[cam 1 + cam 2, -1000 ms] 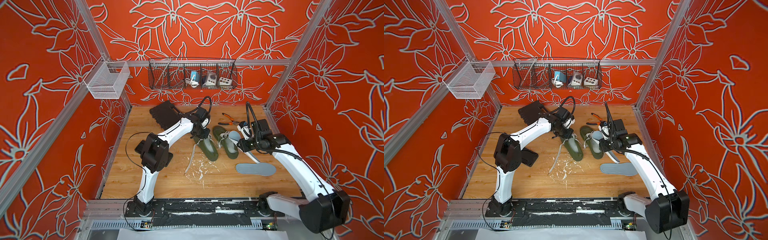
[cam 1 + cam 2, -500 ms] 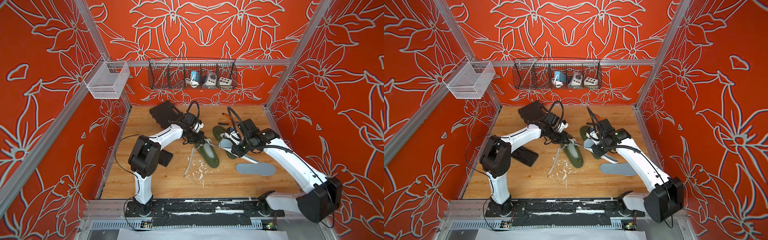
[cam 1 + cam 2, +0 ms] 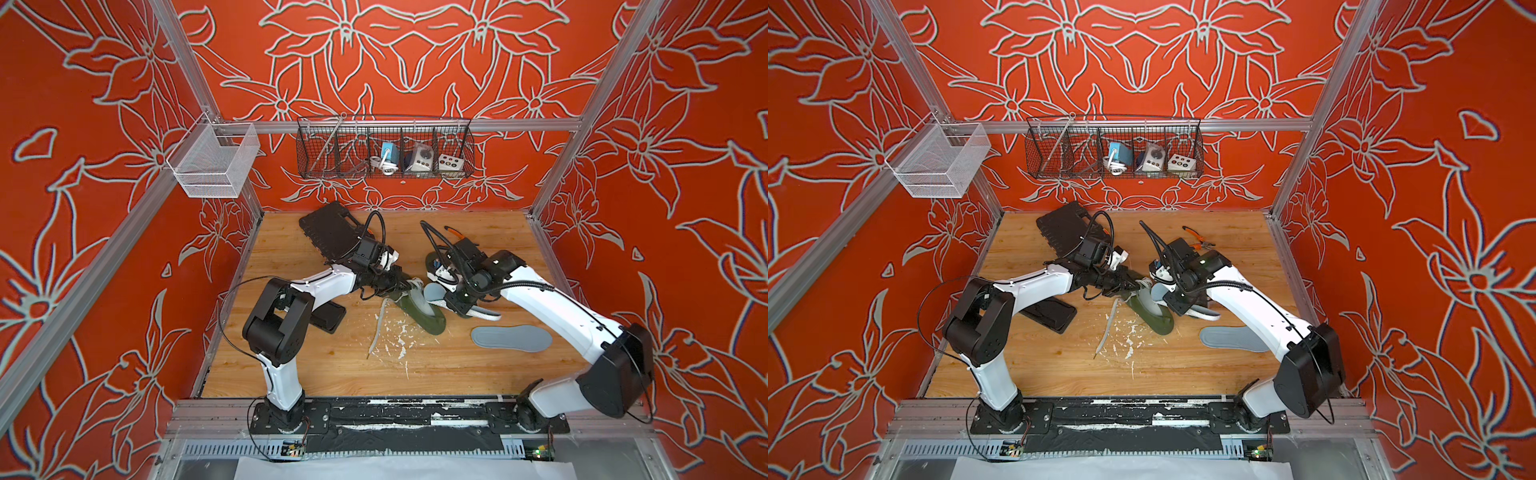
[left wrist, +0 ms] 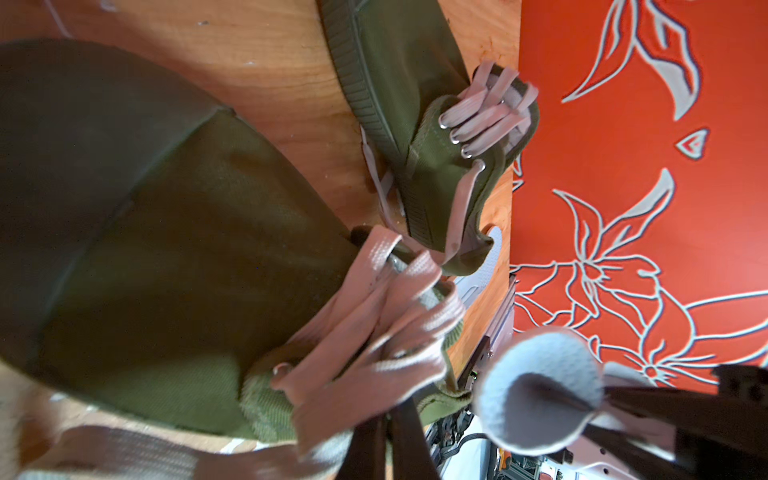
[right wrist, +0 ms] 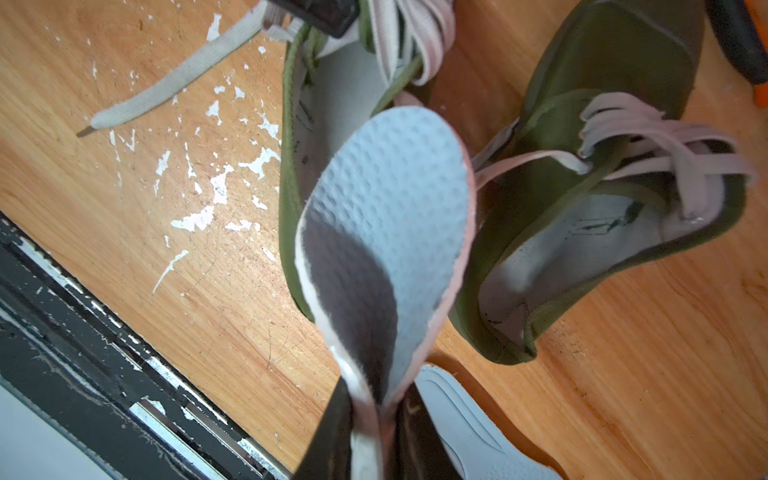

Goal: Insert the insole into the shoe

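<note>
- The left claw [image 4: 388, 413] is pinched tight on the pale laces [image 4: 374, 332] of a green shoe [image 3: 428, 322], right by the tongue
- That shoe sits on the wooden worktop [image 3: 332, 374], about midway between the two arms, and its light lining shows through the open mouth
- The right claw [image 5: 376, 399] is clamped narrow on one end of a grey insole [image 5: 386, 199], squeezing it so that it curls lengthwise like a trough
- The rounded free end of the insole hangs in the air over the mouth of the shoe, close to the laces; it is not inside, and I cannot tell whether it touches the rim
- A second shoe [image 5: 602, 166], also green, stands just beside the first on the right arm's side, with its laces slack; in both top views that arm hides most of it
- A second insole [image 3: 511, 338] lies flat on the worktop near the right arm, clear of both shoes
- One loose lace end [image 3: 376, 332] trails off across the wood among white flecks [image 3: 399, 336]
- Orange-handled pliers [image 3: 1198, 240] lie toward the back behind the right arm, and a black case [image 3: 328, 230] lies at the back behind the left arm
</note>
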You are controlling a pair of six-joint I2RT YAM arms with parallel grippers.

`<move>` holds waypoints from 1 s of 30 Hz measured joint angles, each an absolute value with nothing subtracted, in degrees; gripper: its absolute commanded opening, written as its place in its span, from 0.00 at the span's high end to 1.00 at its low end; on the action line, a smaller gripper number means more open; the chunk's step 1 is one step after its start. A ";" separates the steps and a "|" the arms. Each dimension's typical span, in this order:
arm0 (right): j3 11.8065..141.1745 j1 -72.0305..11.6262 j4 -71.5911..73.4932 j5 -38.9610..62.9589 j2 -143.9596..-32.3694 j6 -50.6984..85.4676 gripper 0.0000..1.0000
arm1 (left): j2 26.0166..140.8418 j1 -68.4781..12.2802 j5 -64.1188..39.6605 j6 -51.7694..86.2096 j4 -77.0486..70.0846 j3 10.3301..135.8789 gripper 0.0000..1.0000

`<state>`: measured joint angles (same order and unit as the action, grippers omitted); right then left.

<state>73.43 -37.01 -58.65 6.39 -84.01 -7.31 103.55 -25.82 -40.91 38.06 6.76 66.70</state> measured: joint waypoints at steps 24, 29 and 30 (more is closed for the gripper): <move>78.41 -42.50 -61.84 0.86 -94.96 -6.92 0.85 | 103.44 -25.74 -42.57 42.28 -0.25 61.80 1.00; 80.40 -43.38 -62.98 0.43 -96.62 -6.94 0.86 | 103.22 -25.43 -42.54 42.92 -1.34 61.10 1.00; 80.60 -43.70 -63.29 0.43 -96.71 -6.94 0.86 | 103.18 -25.43 -42.54 42.94 -1.45 61.04 1.00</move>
